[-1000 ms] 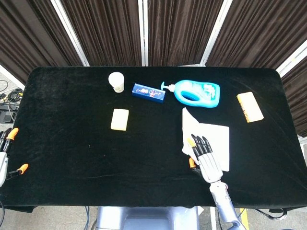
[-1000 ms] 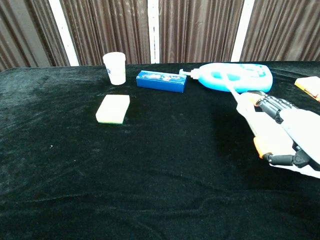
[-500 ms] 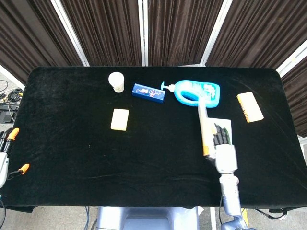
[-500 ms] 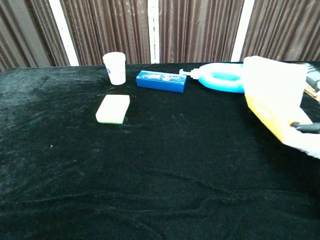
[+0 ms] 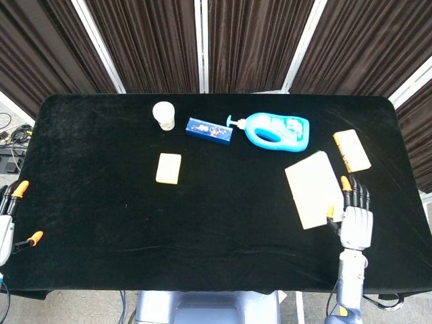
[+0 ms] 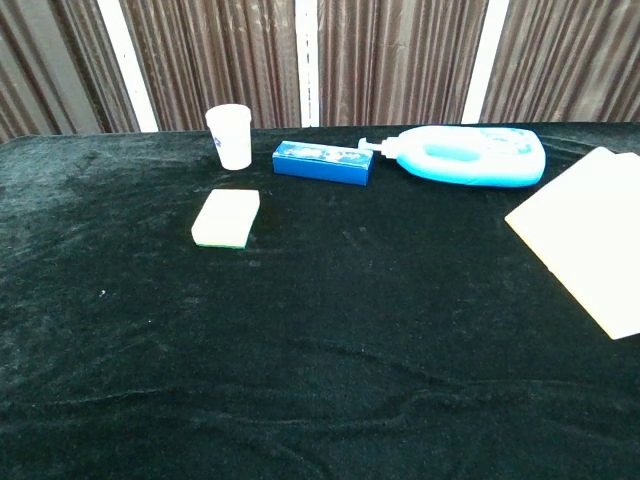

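Observation:
A cream-white pad (image 5: pixel 313 189) is tilted over the black table (image 5: pixel 202 216), its right side raised, right of centre; the chest view shows it at the right edge (image 6: pixel 590 235). My right hand (image 5: pixel 355 219) is moving above the table at the pad's right edge, with its fingers stretched out and apart. Its orange-tipped thumb is at the pad's lower right edge, and I cannot tell whether it touches. The chest view does not show this hand. My left hand (image 5: pixel 7 219) sits at the table's left edge, partly cut off, fingers apart and holding nothing.
Along the back stand a white cup (image 5: pixel 163 115), a blue box (image 5: pixel 209 128) and a blue pump bottle (image 5: pixel 277 131) lying on its side. A yellow sponge (image 5: pixel 169 168) lies left of centre. An orange-yellow block (image 5: pixel 351 150) lies at the right, just beyond the pad.
My right hand has swung the pad up on edge and over to the right, where its right side is still raised. The hand is still at the pad's right edge. The left hand is still.

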Robot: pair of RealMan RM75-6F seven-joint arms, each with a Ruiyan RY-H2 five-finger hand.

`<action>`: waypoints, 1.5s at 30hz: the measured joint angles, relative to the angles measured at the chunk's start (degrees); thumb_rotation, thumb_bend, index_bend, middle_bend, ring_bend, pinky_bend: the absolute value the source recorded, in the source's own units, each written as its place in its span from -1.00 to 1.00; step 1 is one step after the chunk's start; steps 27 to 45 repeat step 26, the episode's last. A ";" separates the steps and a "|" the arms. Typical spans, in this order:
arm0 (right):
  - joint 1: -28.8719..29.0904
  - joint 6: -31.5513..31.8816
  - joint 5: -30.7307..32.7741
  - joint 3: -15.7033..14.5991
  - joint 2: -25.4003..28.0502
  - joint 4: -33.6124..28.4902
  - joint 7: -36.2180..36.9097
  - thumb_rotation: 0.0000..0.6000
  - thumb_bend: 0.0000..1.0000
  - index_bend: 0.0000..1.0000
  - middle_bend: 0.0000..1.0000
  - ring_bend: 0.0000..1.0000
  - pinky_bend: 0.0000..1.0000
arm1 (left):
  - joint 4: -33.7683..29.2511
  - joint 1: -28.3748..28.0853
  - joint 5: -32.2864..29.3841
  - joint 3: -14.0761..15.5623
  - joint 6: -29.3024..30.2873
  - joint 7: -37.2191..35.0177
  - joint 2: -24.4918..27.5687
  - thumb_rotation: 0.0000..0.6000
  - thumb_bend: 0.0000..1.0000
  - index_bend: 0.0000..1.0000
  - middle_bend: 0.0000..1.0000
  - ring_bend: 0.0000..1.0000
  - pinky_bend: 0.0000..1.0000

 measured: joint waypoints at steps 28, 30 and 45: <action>-2.12 -10.14 -9.48 -13.87 31.71 -24.76 -8.53 1.00 -0.70 -1.00 -1.00 -1.00 -1.00 | 3.44 -0.03 3.26 1.07 0.74 -0.46 -1.04 1.00 -0.83 -1.00 -1.00 -1.00 -1.00; -2.12 -10.14 -9.48 -13.87 31.71 -24.76 -8.53 1.00 -0.70 -1.00 -1.00 -1.00 -1.00 | 3.44 -0.03 3.26 1.07 0.74 -0.46 -1.04 1.00 -0.83 -1.00 -1.00 -1.00 -1.00; -2.12 -10.14 -9.48 -13.87 31.71 -24.76 -8.53 1.00 -0.70 -1.00 -1.00 -1.00 -1.00 | 3.44 -0.03 3.26 1.07 0.74 -0.46 -1.04 1.00 -0.83 -1.00 -1.00 -1.00 -1.00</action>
